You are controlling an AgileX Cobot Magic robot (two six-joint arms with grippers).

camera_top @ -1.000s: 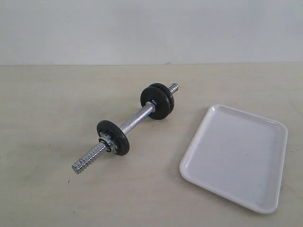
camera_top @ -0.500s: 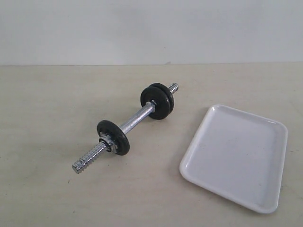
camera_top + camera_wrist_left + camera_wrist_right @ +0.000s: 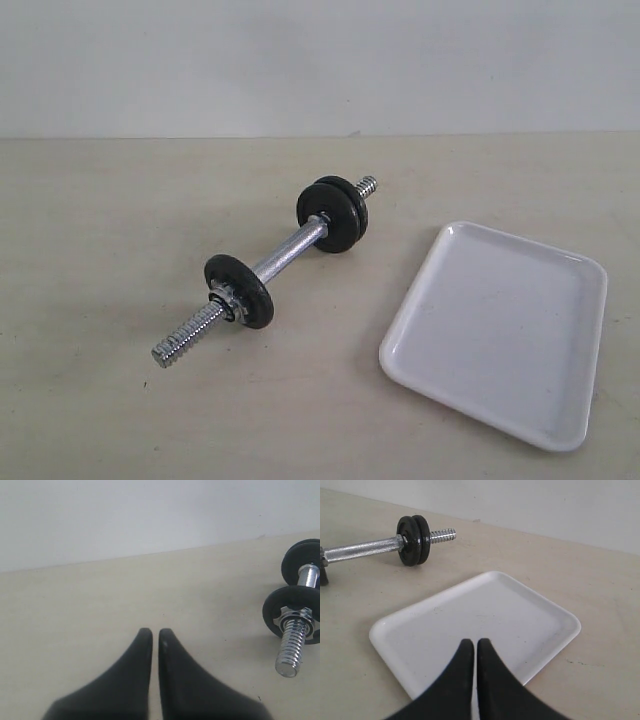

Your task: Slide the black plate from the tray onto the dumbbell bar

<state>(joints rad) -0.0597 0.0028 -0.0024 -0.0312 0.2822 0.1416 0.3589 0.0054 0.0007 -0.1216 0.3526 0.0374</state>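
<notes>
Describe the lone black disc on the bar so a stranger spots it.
Find the chrome dumbbell bar lying left of the white tray. The disc sits near its long bare threaded end, alone; the other end carries two discs pressed together.

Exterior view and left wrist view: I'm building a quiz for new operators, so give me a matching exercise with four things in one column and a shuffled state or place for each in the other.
Things:
1. tray
2. dumbbell bar
3. single black disc
4. left gripper

States:
A. shut, holding nothing
B. white, with nothing lying in it
C. chrome, lying on the table
D. alone near one end of the bar

Pairs: 1-B, 2-C, 3-D, 4-A
</notes>
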